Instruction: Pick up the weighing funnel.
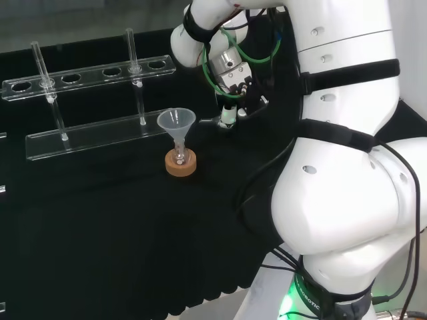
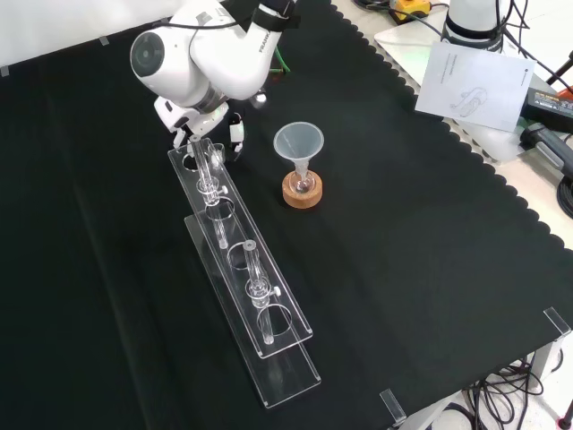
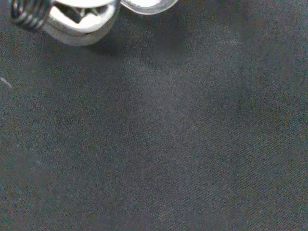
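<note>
Front view: the arm's link half hides the hand beside the rack, funnel near; its grip cannot be told.

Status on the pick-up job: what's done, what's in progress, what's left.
Done: the hand is low over the cloth, just right of the funnel in the head view. In progress: a faint clear sliver beside the hand may be the target piece, but I cannot tell whether it is grasped. Left: a confirmed hold and a lift. The wrist view shows bare cloth under the palm.
</note>
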Controlling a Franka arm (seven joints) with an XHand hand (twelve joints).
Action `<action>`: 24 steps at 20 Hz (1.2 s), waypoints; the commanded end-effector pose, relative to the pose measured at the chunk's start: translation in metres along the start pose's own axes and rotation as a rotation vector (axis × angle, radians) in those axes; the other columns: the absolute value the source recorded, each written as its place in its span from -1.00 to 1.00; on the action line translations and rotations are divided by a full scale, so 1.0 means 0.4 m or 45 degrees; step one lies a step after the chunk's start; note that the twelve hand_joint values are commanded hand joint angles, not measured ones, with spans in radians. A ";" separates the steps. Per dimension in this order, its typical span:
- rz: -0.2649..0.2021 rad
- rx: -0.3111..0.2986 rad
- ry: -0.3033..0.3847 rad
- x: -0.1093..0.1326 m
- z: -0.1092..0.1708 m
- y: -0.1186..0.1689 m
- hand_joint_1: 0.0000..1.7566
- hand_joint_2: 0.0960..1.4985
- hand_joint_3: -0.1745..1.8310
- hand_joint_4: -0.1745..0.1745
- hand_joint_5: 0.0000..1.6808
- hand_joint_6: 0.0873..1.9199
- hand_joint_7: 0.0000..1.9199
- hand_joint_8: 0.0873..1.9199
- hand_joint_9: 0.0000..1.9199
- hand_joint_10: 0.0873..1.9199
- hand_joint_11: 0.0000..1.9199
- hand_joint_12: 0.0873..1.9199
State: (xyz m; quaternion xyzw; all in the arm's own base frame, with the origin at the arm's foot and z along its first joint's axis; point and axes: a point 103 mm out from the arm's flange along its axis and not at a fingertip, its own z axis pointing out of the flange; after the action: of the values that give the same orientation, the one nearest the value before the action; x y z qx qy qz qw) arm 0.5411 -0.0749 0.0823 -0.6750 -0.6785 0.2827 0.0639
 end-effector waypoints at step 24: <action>0.117 -0.140 0.194 -0.086 -0.145 -0.167 0.24 -0.19 -0.06 1.00 0.36 -0.05 -0.45 -0.38 -0.05 -0.65 -0.31 0.16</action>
State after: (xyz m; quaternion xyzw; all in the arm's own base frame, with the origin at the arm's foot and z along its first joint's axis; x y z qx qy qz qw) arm 0.5192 -0.0844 0.1616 -0.7111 -0.6596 0.2372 0.0557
